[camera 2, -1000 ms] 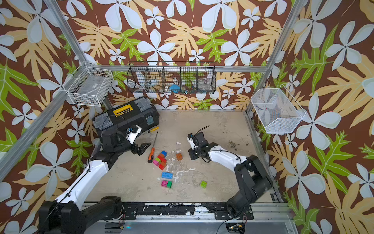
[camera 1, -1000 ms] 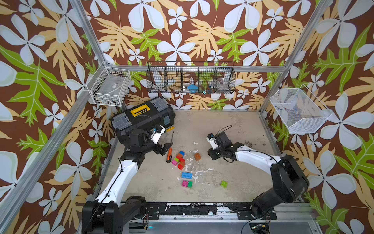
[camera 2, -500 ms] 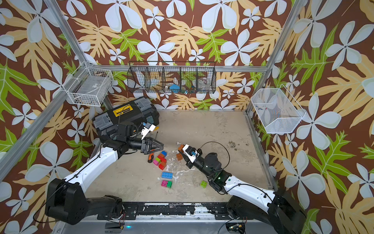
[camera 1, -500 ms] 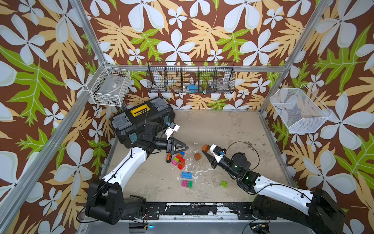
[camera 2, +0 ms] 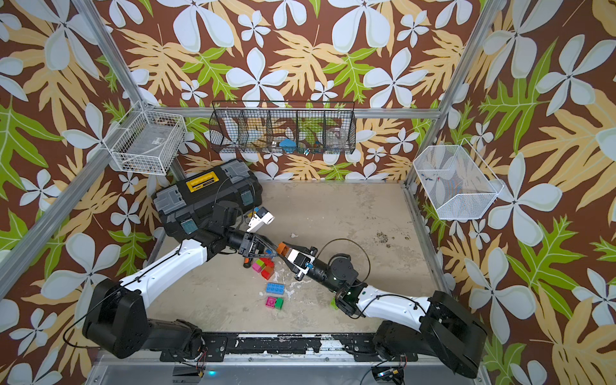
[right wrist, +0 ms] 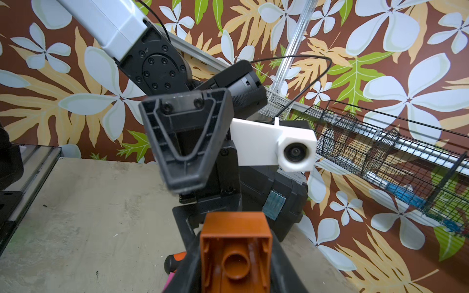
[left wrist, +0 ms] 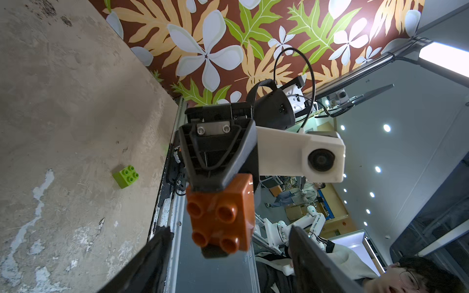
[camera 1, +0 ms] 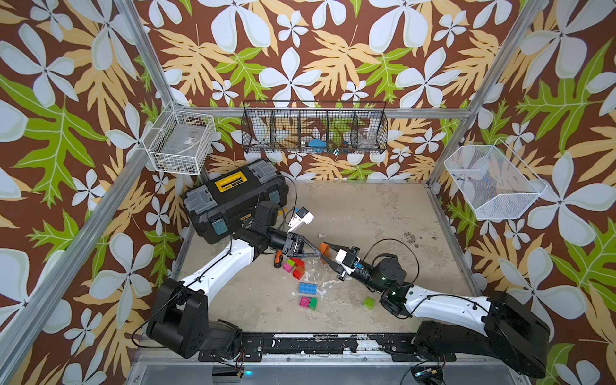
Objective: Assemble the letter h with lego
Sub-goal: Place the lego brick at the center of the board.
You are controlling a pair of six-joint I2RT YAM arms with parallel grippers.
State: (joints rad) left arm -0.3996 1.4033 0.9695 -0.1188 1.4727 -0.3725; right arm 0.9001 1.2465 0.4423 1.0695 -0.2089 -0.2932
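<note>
The stained grey bench [camera 1: 366, 206] carries a black toolbox [camera 1: 233, 196] in a far corner, an orange-handled screwdriver [camera 1: 277, 259] just beside a cluster of pink, green, red and orange bricks [camera 1: 295, 268], a long blue brick [camera 1: 309, 288], a touching pink-and-green pair [camera 1: 308, 302] and, apart, a lone green brick [camera 1: 368, 302].
</note>
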